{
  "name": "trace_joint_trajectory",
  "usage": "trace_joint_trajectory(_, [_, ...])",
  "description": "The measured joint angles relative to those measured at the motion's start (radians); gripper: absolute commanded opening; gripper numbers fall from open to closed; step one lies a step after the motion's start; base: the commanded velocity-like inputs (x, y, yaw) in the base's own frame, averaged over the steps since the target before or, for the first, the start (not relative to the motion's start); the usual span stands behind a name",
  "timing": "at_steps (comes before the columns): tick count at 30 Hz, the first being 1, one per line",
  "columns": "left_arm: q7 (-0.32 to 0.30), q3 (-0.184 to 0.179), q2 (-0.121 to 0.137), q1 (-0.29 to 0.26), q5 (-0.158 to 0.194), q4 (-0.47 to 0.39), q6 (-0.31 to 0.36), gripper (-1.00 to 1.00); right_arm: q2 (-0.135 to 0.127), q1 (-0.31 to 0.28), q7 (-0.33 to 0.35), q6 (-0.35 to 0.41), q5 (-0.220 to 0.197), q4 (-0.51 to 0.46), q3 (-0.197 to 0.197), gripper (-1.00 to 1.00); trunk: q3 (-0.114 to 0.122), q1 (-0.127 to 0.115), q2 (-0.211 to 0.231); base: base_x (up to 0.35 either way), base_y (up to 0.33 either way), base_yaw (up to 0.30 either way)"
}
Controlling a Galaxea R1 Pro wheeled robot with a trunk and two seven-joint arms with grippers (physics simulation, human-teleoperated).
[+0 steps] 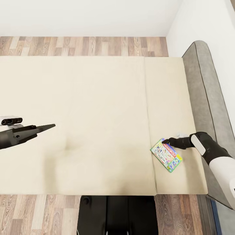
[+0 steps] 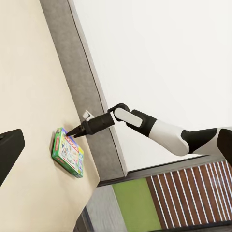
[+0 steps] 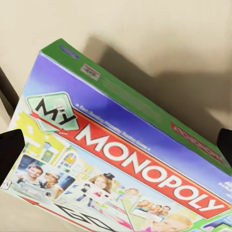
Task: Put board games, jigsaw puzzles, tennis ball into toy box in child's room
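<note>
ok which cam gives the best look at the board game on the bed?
Right wrist view: the board game is close up, its MONOPOLY lettering readable. In the head view it lies small on the bed at the right gripper. The left wrist view shows it small, side-on.

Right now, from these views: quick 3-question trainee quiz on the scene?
1. True or false: the board game lies on the bed.
2. Which claw is nearest the game: A) left claw B) right claw?
3. What large word is printed on the game's lid in the right wrist view?

Key: 1 true. 2 B; its tip is at the box's edge. 3 MONOPOLY.
</note>
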Motion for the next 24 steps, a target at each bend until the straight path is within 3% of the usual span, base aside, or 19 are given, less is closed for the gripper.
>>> trace_joint_trajectory(24, [0.000,0.000,0.000,0.000,0.000,0.000,0.000,1.00,-0.002,0.000,0.001,-0.003,0.001,0.001,0.000,1.00,-0.013,0.000,0.000,0.000,0.000,0.000])
